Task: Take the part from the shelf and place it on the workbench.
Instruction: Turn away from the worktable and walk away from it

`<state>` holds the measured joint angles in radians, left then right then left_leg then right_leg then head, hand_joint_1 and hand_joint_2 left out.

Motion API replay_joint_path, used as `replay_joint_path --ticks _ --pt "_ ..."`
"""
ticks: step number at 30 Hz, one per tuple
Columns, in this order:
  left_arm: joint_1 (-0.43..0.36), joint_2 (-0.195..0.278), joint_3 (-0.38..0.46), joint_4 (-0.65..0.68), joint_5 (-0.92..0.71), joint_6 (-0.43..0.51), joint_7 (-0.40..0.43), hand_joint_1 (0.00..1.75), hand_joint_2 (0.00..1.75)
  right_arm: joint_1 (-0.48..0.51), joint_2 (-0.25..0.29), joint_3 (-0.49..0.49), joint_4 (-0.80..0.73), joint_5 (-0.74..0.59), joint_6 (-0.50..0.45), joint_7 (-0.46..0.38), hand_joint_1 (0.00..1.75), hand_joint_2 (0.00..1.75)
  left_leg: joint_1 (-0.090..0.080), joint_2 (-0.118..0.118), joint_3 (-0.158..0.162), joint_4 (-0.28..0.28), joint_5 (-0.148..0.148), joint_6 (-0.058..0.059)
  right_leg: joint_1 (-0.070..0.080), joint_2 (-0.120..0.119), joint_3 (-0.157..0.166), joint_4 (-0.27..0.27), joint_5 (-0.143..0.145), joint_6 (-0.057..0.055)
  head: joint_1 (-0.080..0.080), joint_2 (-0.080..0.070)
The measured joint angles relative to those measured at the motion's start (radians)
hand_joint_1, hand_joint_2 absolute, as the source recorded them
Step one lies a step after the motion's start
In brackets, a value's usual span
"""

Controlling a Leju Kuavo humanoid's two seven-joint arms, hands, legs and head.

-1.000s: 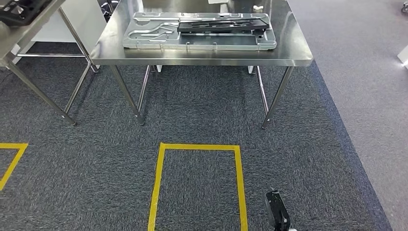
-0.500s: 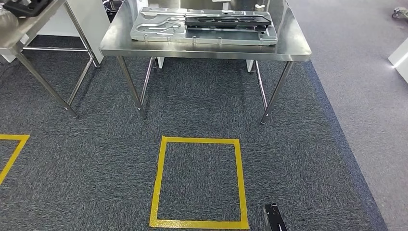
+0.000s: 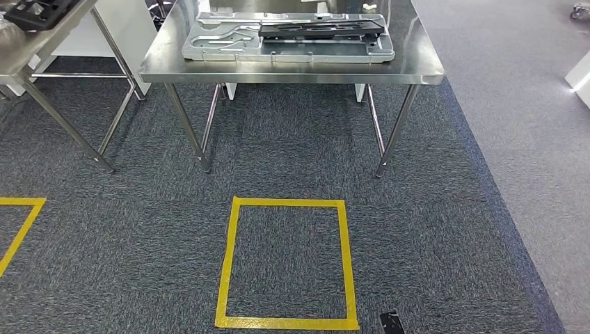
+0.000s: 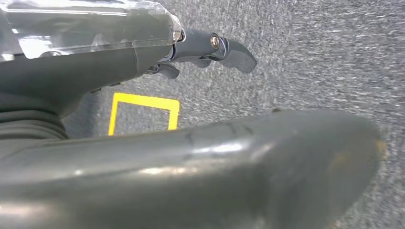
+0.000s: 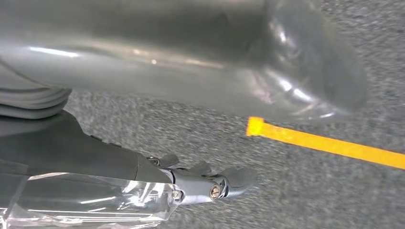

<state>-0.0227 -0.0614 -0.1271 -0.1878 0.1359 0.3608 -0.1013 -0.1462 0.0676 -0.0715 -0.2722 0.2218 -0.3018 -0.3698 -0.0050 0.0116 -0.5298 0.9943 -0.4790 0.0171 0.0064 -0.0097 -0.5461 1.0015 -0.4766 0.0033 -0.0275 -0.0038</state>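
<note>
The stainless-steel workbench (image 3: 292, 68) stands at the far side of the dark grey carpet (image 3: 292, 160), and everything else is placed from it. On its top lies a long silver stamped metal panel (image 3: 222, 43), with a black elongated part (image 3: 321, 28) lying along the panel's far half; the far edge of both is inside the frame, so their full outline can be made out. To the left of the workbench stands a second steel table (image 3: 42, 49), only its corner and legs in view, carrying a dark object (image 3: 35, 12) that is cropped too much to identify. Behind the workbench, pale furniture shows between the legs but is too hidden to name. On the carpet in front of the workbench is a yellow tape rectangle (image 3: 286, 263), and off to the left of it the corner of another yellow tape outline (image 3: 19, 226) runs out of the frame. A lighter grey floor strip (image 3: 529, 125) borders the carpet to the right of the workbench.

The left hand (image 4: 210, 47) hangs over the carpet, its dark fingers extended and holding nothing, the thumb blurred and large in front. The right hand (image 5: 205, 183) likewise hangs above the carpet near a yellow tape line (image 5: 329, 143), fingers stretched out and empty.
</note>
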Motion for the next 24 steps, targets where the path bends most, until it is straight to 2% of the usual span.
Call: replay_joint_path --ticks 8,13,24 --pt "0.0 0.003 -0.03 0.004 -0.019 0.011 0.043 0.0 0.0 0.044 0.017 -0.012 0.035 0.03 -0.041 0.031 0.0 0.0 0.001 0.0 -0.001 0.0 0.001 -0.003 0.0 0.0 0.0 0.001 0.0 -0.001 0.0 0.0" --pt "0.001 0.003 -0.034 0.005 -0.019 0.02 0.047 0.0 0.0 0.062 0.031 -0.012 0.051 0.034 -0.035 0.046 0.0 0.0 0.001 0.0 -0.001 0.0 0.001 -0.003 -0.002 0.0 0.0 0.001 0.0 -0.001 0.0 0.0" --pt "0.004 0.003 -0.043 0.005 -0.029 0.008 0.03 0.0 0.0 0.066 0.045 -0.012 0.054 0.046 0.001 -0.011 0.0 0.0 0.001 0.0 -0.001 0.0 0.001 -0.003 -0.003 0.0 0.0 0.001 0.0 0.0 0.0 0.0"
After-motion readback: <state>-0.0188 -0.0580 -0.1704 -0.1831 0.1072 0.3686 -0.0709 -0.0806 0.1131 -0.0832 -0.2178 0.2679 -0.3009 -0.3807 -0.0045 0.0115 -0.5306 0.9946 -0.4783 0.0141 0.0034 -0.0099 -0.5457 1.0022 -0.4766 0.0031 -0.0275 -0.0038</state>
